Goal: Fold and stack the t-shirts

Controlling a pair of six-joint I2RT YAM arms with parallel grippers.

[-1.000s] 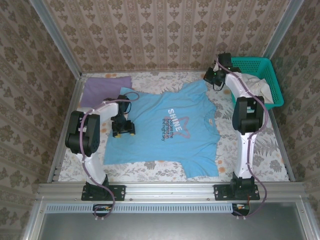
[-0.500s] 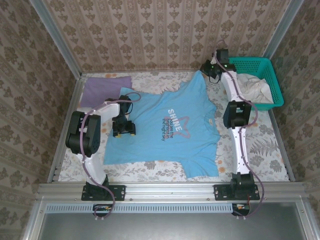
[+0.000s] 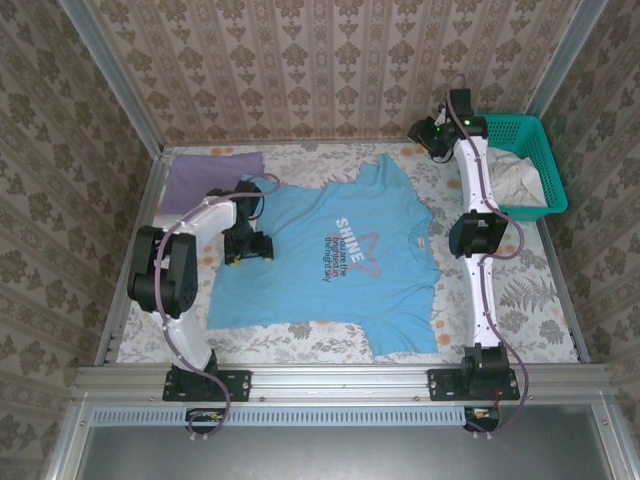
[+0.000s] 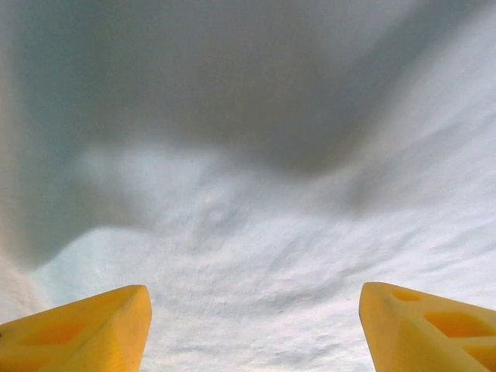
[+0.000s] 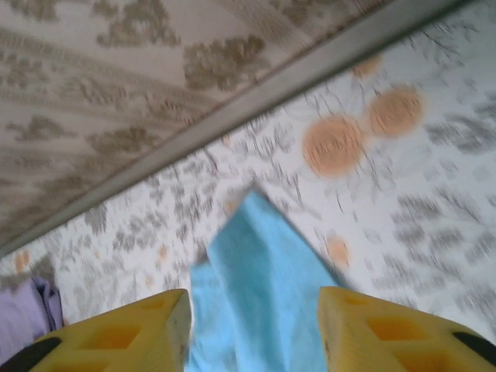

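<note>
The sky-blue short-sleeved cotton t-shirt with the white "SHINE" star print point(image 3: 330, 260) lies print-up and spread almost flat to the left of the teal plastic mesh basket point(image 3: 505, 122), neck end towards the basket and hem away from it, a layout that suits a first fold. The plain lavender-purple t-shirt point(image 3: 210, 175) sits much farther left of the basket at the table's far edge, seemingly parked as the base of the stack. The right gripper point(image 3: 430, 135) hovers just left of the basket's far corner, above the tip of the blue tee's far sleeve; its yellow fingers point(image 5: 116, 333) stand apart with the sleeve lying loose on the floral table cover point(image 3: 530, 300) between them, pinching nothing, probably so the sleeve rests stretched outward. The left gripper point(image 3: 248, 245) is well to the left of the basket, low over the hem end, fingers point(image 4: 77, 333) spread wide over pale cloth, likely pressing or smoothing it.
</note>
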